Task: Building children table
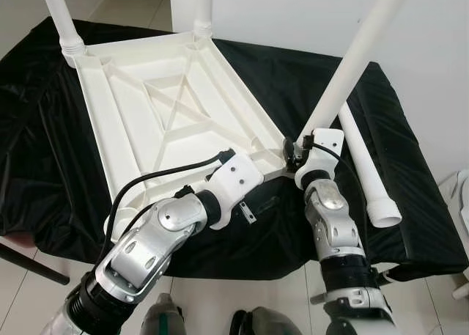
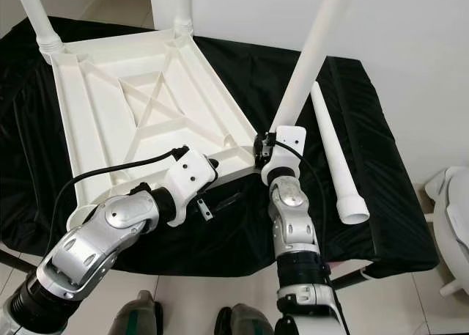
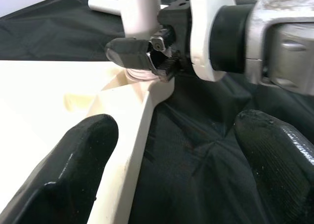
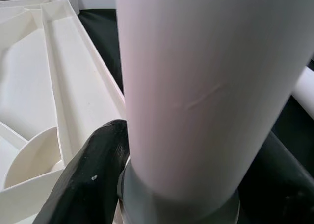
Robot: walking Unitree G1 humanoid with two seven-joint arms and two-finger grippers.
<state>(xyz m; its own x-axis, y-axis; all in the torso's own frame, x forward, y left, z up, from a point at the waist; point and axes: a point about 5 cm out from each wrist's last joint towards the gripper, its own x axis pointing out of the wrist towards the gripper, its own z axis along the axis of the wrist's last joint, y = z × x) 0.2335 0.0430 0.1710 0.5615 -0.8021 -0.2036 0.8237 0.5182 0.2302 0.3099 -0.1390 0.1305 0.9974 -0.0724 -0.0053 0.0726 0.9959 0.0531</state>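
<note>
A white plastic children's table top (image 1: 146, 122) lies upside down on a black cloth. Two white legs stand in its far corners (image 1: 58, 16) (image 1: 201, 9). A third leg (image 1: 352, 64) rises tilted from the near right corner, and my right gripper (image 1: 302, 153) is shut on its base. In the right wrist view a black finger (image 4: 93, 175) presses against that leg (image 4: 211, 87). My left gripper (image 3: 176, 131) is open at the same corner, its fingers (image 3: 73, 170) wide apart on either side of the table's rim (image 3: 132, 136). A fourth leg (image 1: 363, 166) lies loose on the cloth to the right.
The black cloth (image 1: 44, 166) covers a low surface that ends just in front of me. A white wall stands close behind. A white object (image 2: 454, 218) sits on the floor at the far right. Tiled floor shows at the near edge.
</note>
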